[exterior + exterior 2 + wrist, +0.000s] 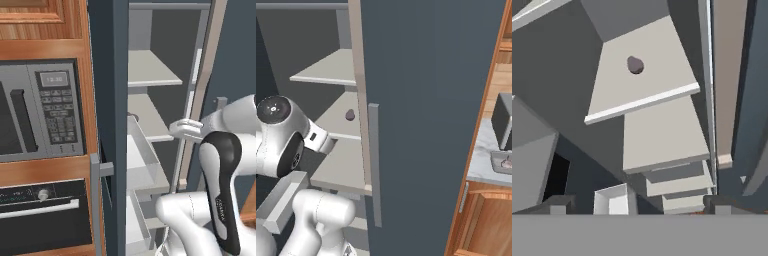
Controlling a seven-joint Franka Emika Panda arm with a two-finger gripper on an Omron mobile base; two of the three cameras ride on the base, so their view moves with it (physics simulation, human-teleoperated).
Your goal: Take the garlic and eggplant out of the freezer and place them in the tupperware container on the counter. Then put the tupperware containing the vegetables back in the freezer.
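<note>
Purple-dull eggplant (635,64) is sitting loose on a freezer shelf (657,95); likely light, firm, rounded; fingers (558,204) standing wide apart

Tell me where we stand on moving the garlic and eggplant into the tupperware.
Done: the freezer door stands open, and a small pinkish item, likely the garlic, already seems to lie in the tupperware container on the counter. In hand: the open, empty gripper faces the shelf holding the eggplant. Left: grasp it, drop it in the container, then put the container in the freezer.
</note>
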